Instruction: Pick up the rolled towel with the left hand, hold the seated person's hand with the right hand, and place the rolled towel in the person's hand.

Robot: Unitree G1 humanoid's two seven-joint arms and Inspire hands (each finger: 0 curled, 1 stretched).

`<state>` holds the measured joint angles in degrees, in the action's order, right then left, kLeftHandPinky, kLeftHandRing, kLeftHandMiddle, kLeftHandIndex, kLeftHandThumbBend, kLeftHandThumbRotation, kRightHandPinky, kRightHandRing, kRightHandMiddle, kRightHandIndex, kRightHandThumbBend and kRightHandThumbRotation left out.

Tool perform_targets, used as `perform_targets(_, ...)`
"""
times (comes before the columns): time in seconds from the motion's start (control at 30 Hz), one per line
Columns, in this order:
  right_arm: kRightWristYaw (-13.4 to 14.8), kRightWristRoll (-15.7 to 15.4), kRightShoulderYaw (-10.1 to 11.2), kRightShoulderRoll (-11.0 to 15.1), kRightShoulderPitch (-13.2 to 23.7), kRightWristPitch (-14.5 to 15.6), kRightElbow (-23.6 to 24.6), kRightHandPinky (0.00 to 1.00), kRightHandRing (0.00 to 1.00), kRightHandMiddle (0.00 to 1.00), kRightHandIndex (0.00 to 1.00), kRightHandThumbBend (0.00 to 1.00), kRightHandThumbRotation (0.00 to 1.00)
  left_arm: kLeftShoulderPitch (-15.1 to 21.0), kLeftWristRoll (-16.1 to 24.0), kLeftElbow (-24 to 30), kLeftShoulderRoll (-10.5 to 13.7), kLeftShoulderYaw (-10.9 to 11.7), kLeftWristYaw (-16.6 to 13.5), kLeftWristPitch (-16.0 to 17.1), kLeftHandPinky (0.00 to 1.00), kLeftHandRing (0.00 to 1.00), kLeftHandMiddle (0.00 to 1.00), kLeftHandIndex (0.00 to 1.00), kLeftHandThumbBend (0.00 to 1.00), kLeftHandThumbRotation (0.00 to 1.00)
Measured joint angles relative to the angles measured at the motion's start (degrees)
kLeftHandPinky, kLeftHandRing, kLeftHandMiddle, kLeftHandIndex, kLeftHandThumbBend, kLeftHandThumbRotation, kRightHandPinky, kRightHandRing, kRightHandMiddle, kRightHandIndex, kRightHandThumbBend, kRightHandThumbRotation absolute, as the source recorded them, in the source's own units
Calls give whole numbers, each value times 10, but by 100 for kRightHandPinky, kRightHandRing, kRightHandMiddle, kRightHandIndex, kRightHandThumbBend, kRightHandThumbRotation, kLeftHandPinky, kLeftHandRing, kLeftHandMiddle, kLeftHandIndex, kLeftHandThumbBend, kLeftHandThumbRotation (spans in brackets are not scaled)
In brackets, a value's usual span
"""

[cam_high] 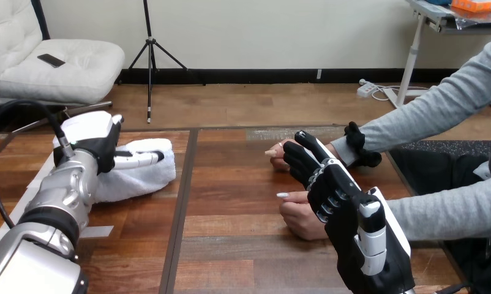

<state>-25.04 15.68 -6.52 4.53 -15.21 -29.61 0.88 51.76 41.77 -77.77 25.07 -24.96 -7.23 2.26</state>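
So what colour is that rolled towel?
White; the rolled towel shows best in the head view.

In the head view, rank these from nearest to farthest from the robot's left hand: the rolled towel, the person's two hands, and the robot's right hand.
1. Rolled towel, left side, touching the left hand.
2. Person's upper hand and lower hand, mid-table: the upper one is nearer.
3. Right hand, at the right, beyond them.

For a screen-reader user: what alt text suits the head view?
The robot's left hand rests on a rolled towel on the wooden table. Its open right hand is held up above the table, in front of the person's wrists.
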Motion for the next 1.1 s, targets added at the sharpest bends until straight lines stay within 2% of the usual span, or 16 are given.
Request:
perform_targets(0.2,0,1,0,0,-1,0,1,100,96,93,94,95,100,0,2,-3,0,-6,4,-6,96,96,97,97,87,78)
perform_targets(0.7,0,0,0,1,-4,0,13,100,97,93,94,97,100,1,16,-7,0,-25,47,-41,100,100,100,100,99,84)
perform_targets(0.87,1,0,0,2,-4,0,15,100,97,93,94,97,100,1,17,-8,2,-35,54,-48,100,100,100,100,100,84)
perform_targets(1.1,2,0,0,2,-6,0,15,100,96,92,93,96,100,1,16,-8,4,-36,59,-49,100,100,100,100,100,81)
